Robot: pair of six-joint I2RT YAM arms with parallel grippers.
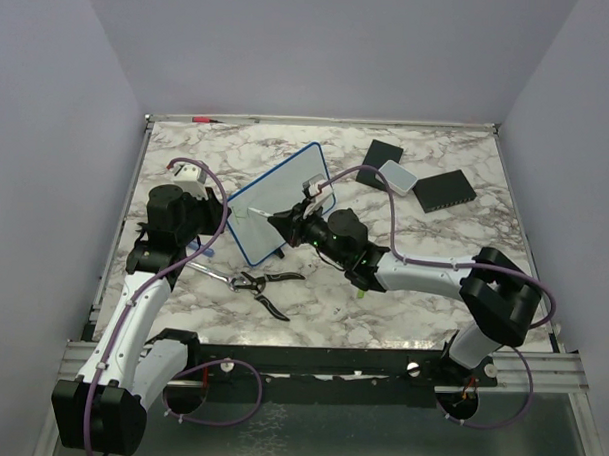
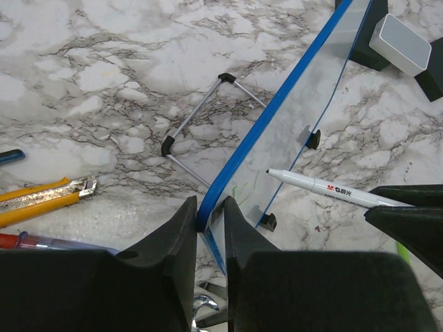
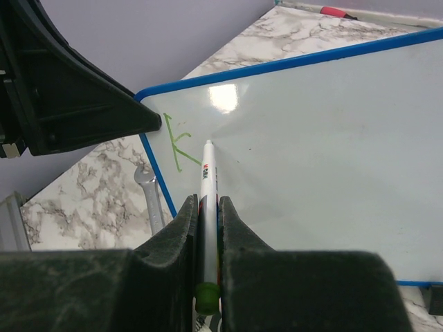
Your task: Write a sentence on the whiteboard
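Left of the left hand [image 2: 211, 221] a yellow knife [image 2: 48, 197] lies on the table [image 2: 104, 69]. That hand is clenched on the blue edge of the board [image 2: 277, 107], which stands tilted. Just beyond its fingers is the sentence [image 3: 176, 142] — only one green mark, like a K. Right of it the right hand [image 3: 208, 204] grasps a white pen [image 3: 208, 166], tip at the board — its red-and-black label is unreadable.
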